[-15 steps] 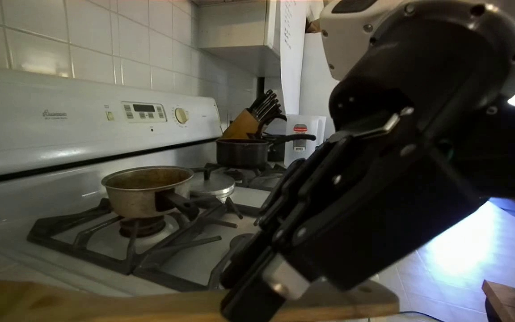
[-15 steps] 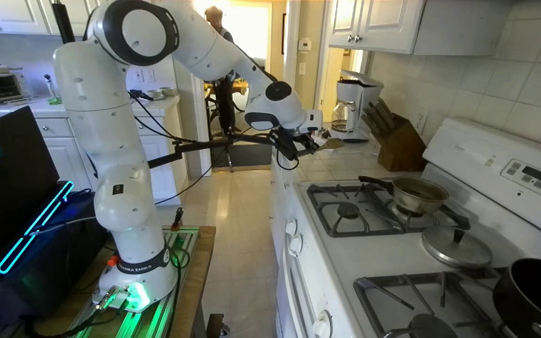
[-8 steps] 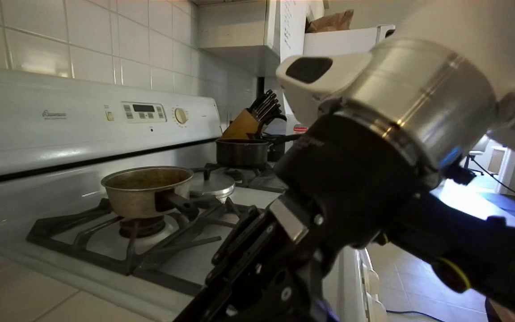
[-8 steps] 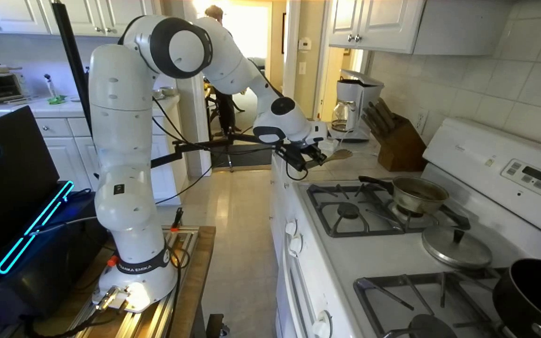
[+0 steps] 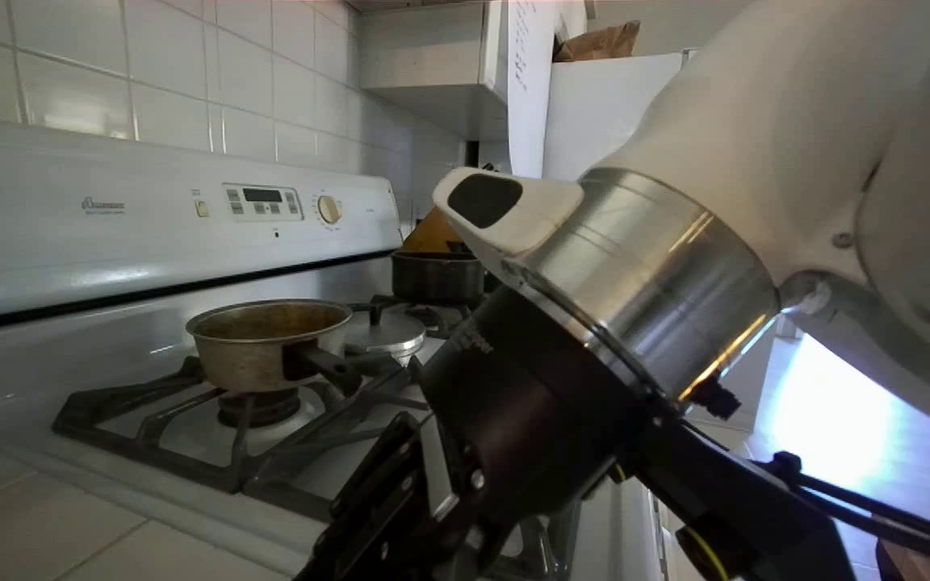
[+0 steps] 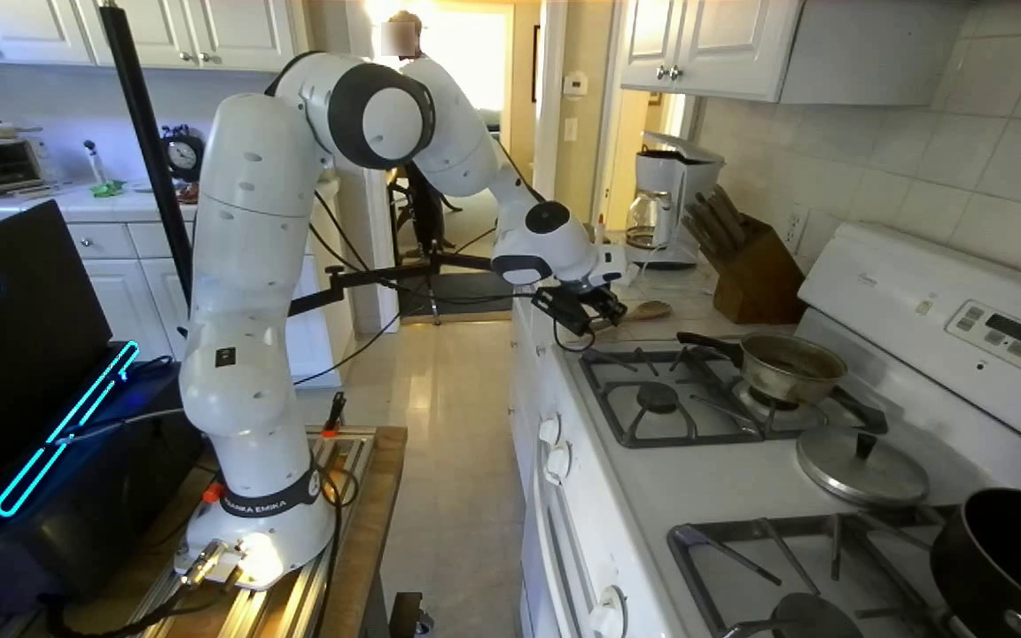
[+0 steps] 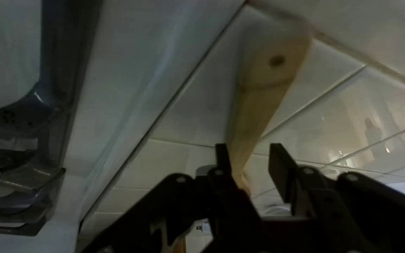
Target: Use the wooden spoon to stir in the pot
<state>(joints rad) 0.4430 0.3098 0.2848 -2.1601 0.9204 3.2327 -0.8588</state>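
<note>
The wooden spoon (image 6: 650, 310) is low over the tiled counter at the stove's far end in an exterior view. In the wrist view the spoon (image 7: 258, 105) has its holed handle end at the top and is blurred. Its handle runs between my fingers. My gripper (image 6: 617, 310) is open around it; in the wrist view the gripper (image 7: 247, 146) shows tile between handle and right finger. The handle lies close to the left finger. I cannot tell whether the spoon rests on the counter. The brass pot (image 5: 247, 363) stands upright on a back burner, also in an exterior view (image 6: 785, 381).
Burner grates (image 6: 626, 434) lie beside the gripper; a grate (image 7: 53, 95) fills the wrist view's left side. A metal lid (image 6: 865, 474) and a black pot (image 6: 989, 558) stand further along the stove. A knife block (image 6: 754, 279) and coffee maker (image 6: 674, 195) stand on the counter.
The arm has reached out and lowered toward the counter, and the spoon has come down with it. The spoon has dropped out of the exterior view near the pot. The pot has not moved.
</note>
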